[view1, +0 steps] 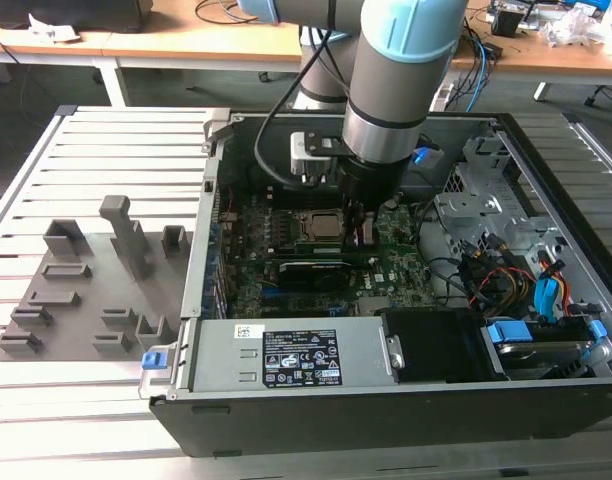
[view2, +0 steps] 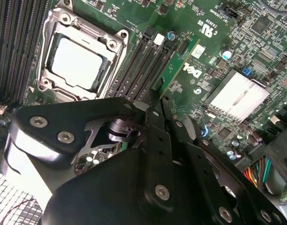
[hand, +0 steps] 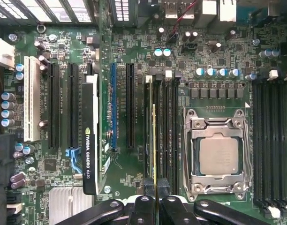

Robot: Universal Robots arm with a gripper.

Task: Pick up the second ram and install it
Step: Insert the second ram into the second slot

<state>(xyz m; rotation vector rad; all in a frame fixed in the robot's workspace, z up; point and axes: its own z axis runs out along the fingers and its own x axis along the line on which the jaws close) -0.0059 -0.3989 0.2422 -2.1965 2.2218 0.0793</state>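
While the arm reached down into the open computer case (view1: 546, 400), we saw its gripper (hand: 156, 194) closed on the second ram (hand: 154, 140), the two black fingers (hand: 168, 206) pinching the stick's near end from either side. In the first wrist view the stick appeared edge-on as a thin yellow-green line, its long axis running parallel to the black memory slots (hand: 168, 126) beside the processor socket (hand: 218, 157), and it pointed straight away from the fingers. It stood over the row of slots on the side of the socket that faced the graphics card (hand: 90, 136). We could not tell whether its lower edge was seated in a slot or just above one. In the second wrist view the green board (view2: 174, 68) showed its flat face with a dark chip, slanting away from the fingers alongside the slots. In the exterior view the gripper (view1: 358, 232) hung just beside the socket (view1: 316, 225), over the green motherboard (view1: 386, 270). On the exterior view's left a grey holder tray (view1: 81, 300) lay on the slatted table (view1: 106, 150), right beside the case.
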